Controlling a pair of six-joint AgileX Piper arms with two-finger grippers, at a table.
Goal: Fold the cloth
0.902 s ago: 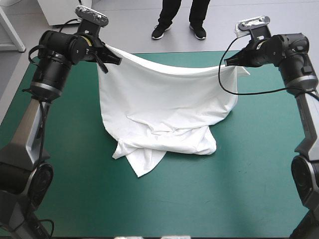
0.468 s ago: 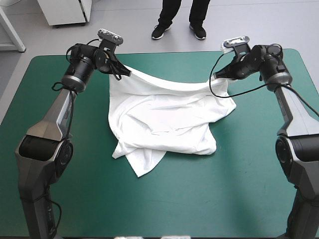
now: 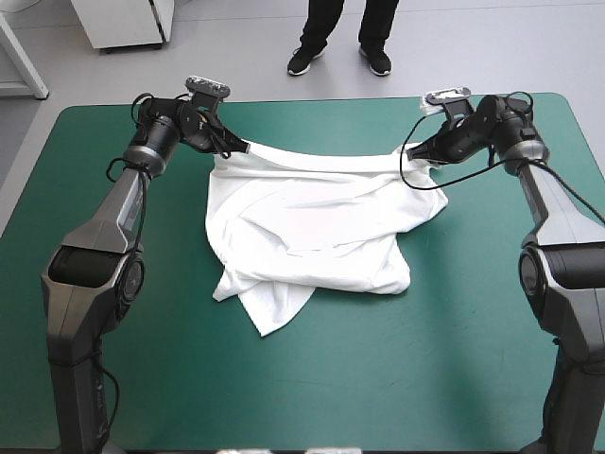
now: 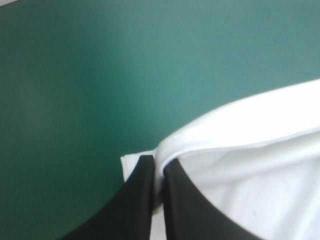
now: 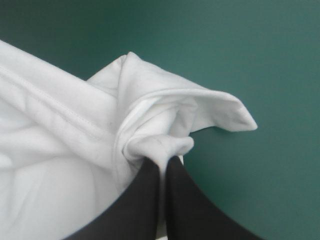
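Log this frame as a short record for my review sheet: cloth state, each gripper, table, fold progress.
cloth: white T-shirt, far edge stretched between the two grippers, near part rumpled on the cover
left gripper: shut on the T-shirt's far left corner
right gripper: shut on the far right corner, fabric bunched at its fingertips
table: teal-green cover, T-shirt on its far half
fold progress: no fold made yet; shirt not spread flat

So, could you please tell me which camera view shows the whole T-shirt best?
The high view. It shows the whole T-shirt, its far edge stretched between the left hand and the right hand, and the rest crumpled on the teal-green table. Each wrist view shows only the corner that its own hand grips.
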